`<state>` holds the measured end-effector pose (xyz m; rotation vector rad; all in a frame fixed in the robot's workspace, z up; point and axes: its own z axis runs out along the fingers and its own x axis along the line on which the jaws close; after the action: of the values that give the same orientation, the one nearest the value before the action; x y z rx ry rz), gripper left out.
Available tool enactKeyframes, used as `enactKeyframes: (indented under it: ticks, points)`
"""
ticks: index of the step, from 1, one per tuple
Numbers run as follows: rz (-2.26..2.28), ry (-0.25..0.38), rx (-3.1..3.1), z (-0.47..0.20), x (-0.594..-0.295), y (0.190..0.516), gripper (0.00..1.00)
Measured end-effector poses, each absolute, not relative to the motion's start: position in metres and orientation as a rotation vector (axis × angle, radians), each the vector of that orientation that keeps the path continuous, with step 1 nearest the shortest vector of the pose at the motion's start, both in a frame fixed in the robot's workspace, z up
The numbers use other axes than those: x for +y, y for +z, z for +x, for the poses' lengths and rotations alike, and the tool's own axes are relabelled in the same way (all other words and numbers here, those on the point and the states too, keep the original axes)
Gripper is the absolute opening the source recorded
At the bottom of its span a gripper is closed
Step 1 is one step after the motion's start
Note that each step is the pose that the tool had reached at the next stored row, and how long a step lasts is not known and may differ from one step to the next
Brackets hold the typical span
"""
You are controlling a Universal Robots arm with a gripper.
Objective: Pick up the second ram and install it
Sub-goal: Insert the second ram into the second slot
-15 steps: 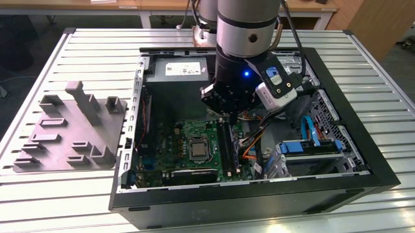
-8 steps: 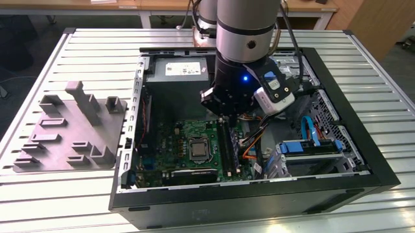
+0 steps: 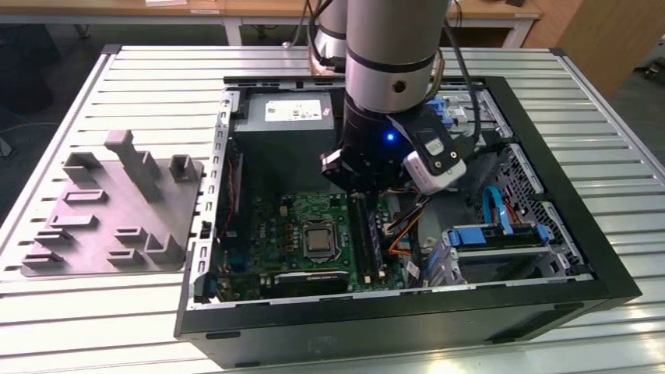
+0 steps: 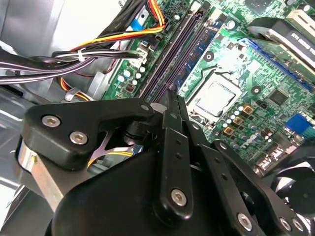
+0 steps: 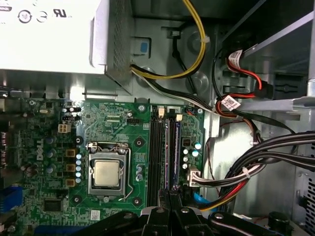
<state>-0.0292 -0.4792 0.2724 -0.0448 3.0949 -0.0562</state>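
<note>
My gripper (image 3: pixel 359 189) is down inside the open computer case, over the memory slots of the green motherboard (image 5: pixel 113 132). In both wrist views its black fingers (image 4: pixel 170 128) stand close together, shut and empty, pressing on the end of the second ram (image 5: pixel 168 157) in its slot. The ram shows edge-on as a narrow dark bar running away from the fingertips, in line with the long black slots (image 5: pixel 156 157) and low against them. Another stick with a blue-green label (image 4: pixel 199 51) sits in the neighbouring slot. In the exterior view the ram (image 3: pixel 366 234) is a dark bar below the gripper.
The processor socket (image 5: pixel 107 173) lies beside the slots. Bundled cables (image 5: pixel 256 162) and yellow wires (image 5: pixel 197 54) crowd the other side. The power supply (image 3: pixel 286 117) fills the case's far end; blue drive bays (image 3: pixel 499 238) lie at the exterior view's right. A grey fixture plate (image 3: pixel 114 202) rests outside the case.
</note>
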Motion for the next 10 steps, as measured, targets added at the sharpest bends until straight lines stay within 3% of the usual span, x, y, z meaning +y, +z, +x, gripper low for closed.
enactKeyframes:
  ticks: [10]
  points:
    - [-0.044, -0.056, 3.095, -0.03, -0.479, 0.258, 0.11]
